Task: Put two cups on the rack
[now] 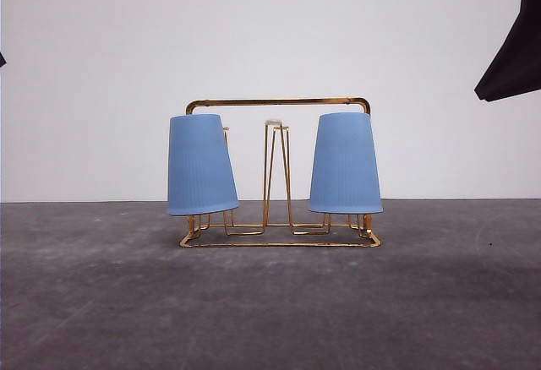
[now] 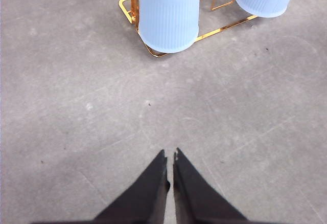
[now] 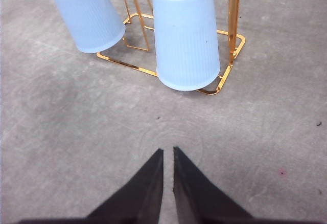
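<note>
A: On the grey bench stands the rack, a cup inverted on each end prong — the left one leans outward, the right cup sits straighter.

B: And the arms?

A: Left gripper and right gripper are pressed together, empty, well apart from the rack. A nudge could likely tip that leaning cup off.

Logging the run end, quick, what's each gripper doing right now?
Left gripper: closed, holding nothing.
Right gripper: closed, holding nothing.
</note>
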`<state>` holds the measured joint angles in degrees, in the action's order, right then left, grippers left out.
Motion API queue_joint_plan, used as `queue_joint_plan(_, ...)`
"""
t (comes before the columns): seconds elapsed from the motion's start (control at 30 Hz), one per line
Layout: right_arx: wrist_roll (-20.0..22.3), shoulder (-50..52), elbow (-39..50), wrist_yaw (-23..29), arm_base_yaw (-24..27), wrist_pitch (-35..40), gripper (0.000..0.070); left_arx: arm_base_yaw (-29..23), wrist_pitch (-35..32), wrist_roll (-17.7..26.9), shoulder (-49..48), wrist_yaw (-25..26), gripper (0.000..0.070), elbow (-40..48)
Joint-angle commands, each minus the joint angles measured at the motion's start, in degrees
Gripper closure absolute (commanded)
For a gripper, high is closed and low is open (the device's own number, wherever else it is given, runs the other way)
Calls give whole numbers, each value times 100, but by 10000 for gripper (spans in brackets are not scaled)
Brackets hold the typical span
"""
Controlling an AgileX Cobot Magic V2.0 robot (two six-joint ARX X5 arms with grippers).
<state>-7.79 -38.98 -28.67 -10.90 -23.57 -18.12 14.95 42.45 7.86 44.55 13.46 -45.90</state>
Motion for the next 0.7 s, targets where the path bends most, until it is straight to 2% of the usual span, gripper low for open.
queue_joint_plan(0.0, -42, -11, -42, 1, -29, 58, 669, -41, -85, 52, -32, 4, 700, -6)
queue_joint_plan(0.13, -42, -11, -42, 2, -28, 58, 669, -355, -786, 121, -571, 5, 700, 634)
queue_joint_plan(0.3, -42, -11, -42, 0, -30, 58, 669, -856, -2896, -317, -1924, -21, 700, 2313)
queue_joint_plan(0.37, -42, -11, -42, 2, -28, 58, 669, -1014, -3490, -485, -2527, -160, 700, 2902)
queue_joint_plan(0.43, -42, -11, -42, 2, -28, 58, 669, -1125, -3793, -705, -3101, -587, 700, 3400)
queue_joint_plan(0.53, -42, -11, -42, 2, -28, 58, 669, -1217, -3800, -848, -3750, -1256, 700, 3933)
queue_joint_plan(0.67, -42, -11, -42, 2, -28, 58, 669, -1331, -3726, -1055, -4192, -1520, 700, 4329)
